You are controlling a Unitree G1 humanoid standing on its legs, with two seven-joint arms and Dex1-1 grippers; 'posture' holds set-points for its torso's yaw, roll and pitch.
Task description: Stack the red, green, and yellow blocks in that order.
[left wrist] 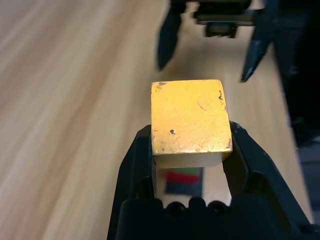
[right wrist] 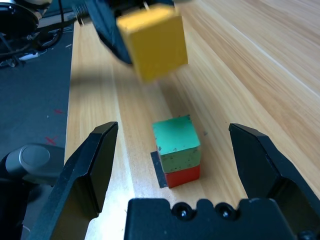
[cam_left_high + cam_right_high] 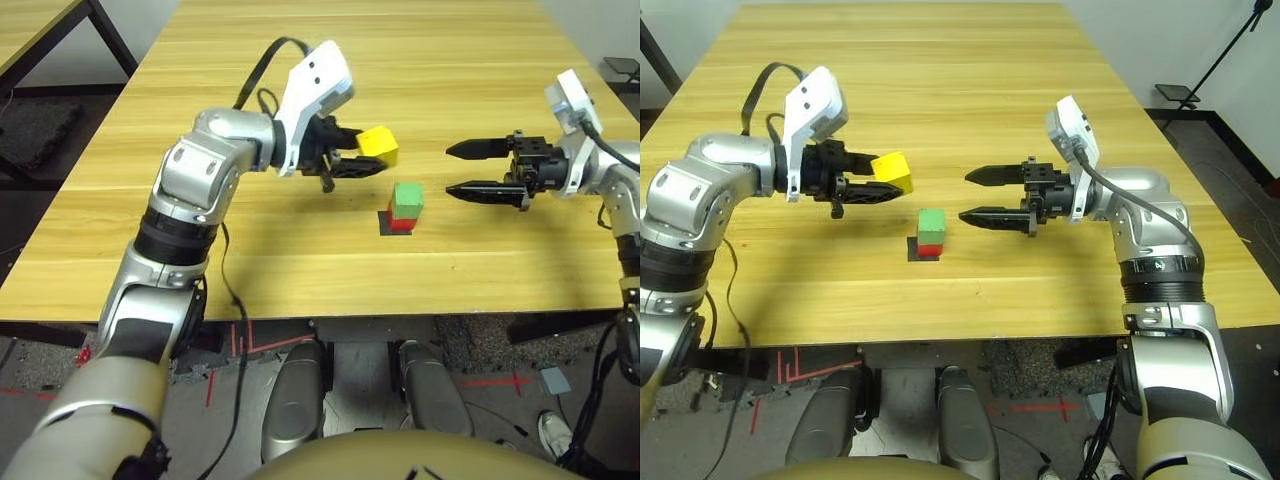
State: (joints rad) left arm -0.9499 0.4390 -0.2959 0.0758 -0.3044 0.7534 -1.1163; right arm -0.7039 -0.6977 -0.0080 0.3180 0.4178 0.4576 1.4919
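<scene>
- The left gripper is holding the yellow block, with one black finger on each side of it.
- The yellow block is up in the air over the wood table. It is a bit to the left of the little stack, and it is tipped, not flat.
- The yellow block has small dark marks on it, and some of its edges look worn.
- The red block is at the bottom of the stack, low down by the table.
- The green block sits right on top of the red block. They touch, and the stack stands up straight.
- The green block has a few tiny dark spots on it.
- The yellow block is not touching the green block. There is a gap between them.
- A flat black square is under the stack. Some of it pokes out on the left.
- The stack is on the near part of the table, between the two grippers from left to right.
- The right gripper is wide open, with nothing in it. It is to the right of the stack, up over the table, and its two black fingers point left.
- On the floor at the near right, there is a light shoe.
- There are red lines on the floor too.
</scene>
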